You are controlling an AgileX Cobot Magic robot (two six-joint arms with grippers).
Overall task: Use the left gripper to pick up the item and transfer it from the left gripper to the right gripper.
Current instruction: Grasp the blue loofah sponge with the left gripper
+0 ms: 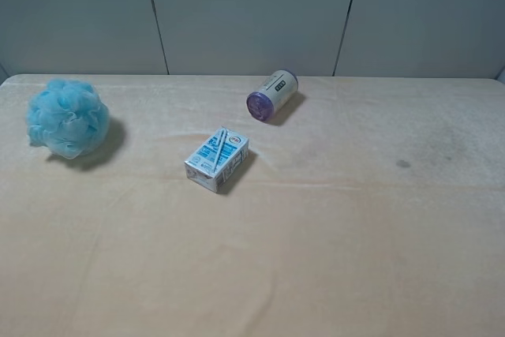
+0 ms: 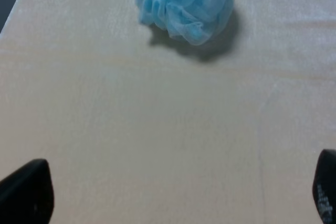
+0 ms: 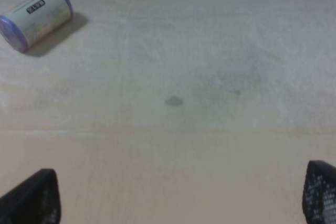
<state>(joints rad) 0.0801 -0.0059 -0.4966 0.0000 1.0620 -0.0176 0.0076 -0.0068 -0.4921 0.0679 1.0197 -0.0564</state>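
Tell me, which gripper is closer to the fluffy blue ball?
Left. The left gripper faces the pouf, fingers open, not touching. The right gripper faces the can; no pouf in its view.

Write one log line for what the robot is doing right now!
stage: before pickup | left pincer: open, short of pouf | right pincer: open, empty | pouf: on table, untouched
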